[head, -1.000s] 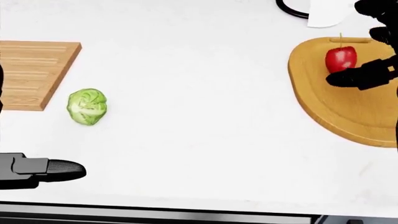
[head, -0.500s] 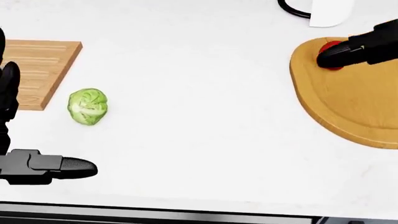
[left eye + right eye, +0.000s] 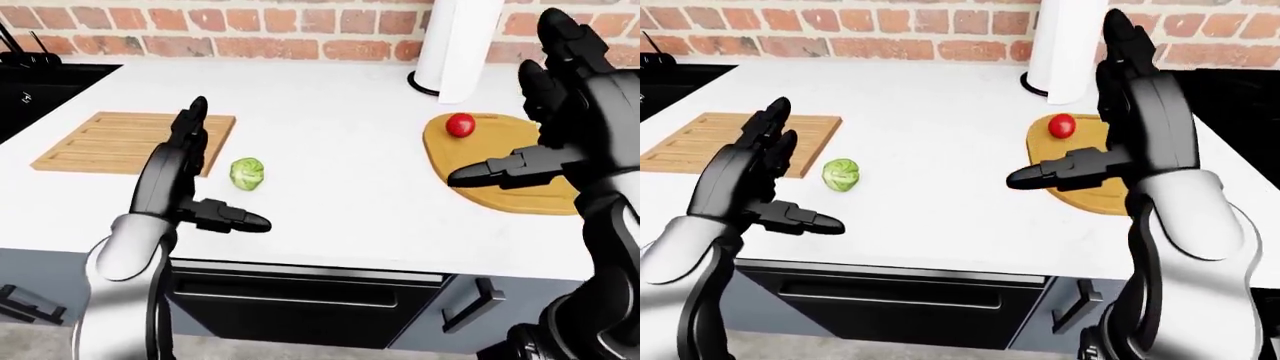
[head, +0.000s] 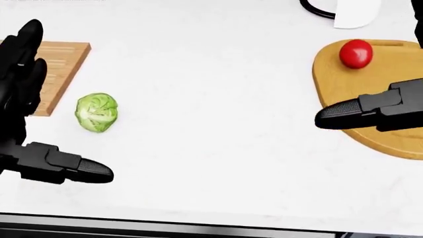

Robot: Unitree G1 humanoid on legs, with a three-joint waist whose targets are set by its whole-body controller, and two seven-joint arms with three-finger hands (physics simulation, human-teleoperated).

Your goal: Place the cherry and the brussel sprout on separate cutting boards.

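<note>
Head view showed 1 of 2 placements done: the cherry (image 4: pixel 355 53) sat on the rounded cutting board (image 4: pixel 390 134), my right hand (image 3: pixel 560 142) empty with fingers spread. The brussel sprout (image 4: pixel 96 112) lay on the counter (image 4: pixel 211 89) beside the rectangular cutting board (image 3: pixel 120 139), my left hand (image 3: pixel 750 176) splayed near it, gripping nothing.

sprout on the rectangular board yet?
No, the brussel sprout lies on the bare white counter, just right of the rectangular cutting board, not touching it.
</note>
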